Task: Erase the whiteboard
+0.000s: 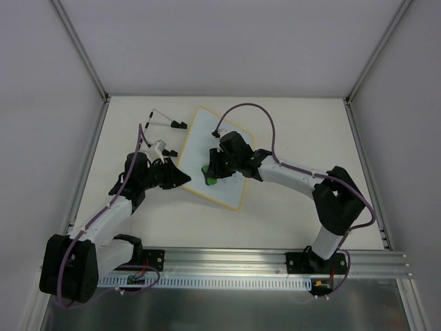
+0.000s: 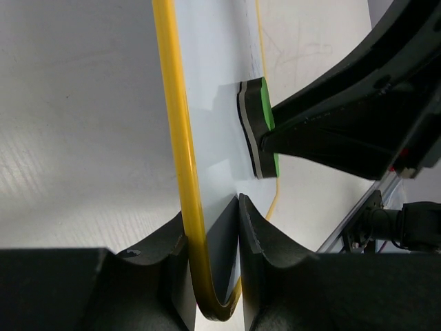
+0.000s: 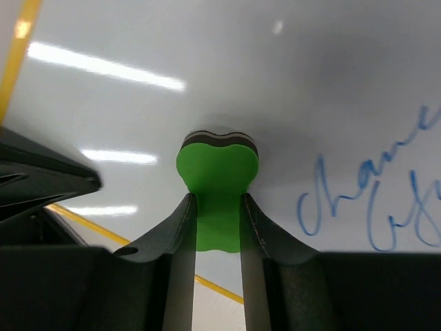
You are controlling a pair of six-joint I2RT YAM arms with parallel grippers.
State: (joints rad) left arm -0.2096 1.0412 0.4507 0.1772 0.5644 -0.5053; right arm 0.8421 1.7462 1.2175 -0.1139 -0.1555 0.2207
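The whiteboard (image 1: 204, 134) lies tilted in the middle of the table, with a yellow rim and two black clips (image 1: 179, 125) at its left edge. My left gripper (image 1: 185, 181) is shut on the board's near-left corner; in the left wrist view its fingers (image 2: 213, 276) stand on either side of the yellow rim (image 2: 176, 138). My right gripper (image 1: 212, 174) is shut on the green eraser (image 1: 210, 181) and presses it on the board. In the right wrist view the gripper (image 3: 217, 214) holds the eraser (image 3: 217, 169) left of blue handwriting (image 3: 372, 200).
Thin white cords (image 1: 153, 116) run from the clips towards the far left. Grey walls enclose the table on three sides. An aluminium rail (image 1: 275, 261) with both arm bases runs along the near edge. The right arm's finger (image 2: 344, 131) shows in the left wrist view.
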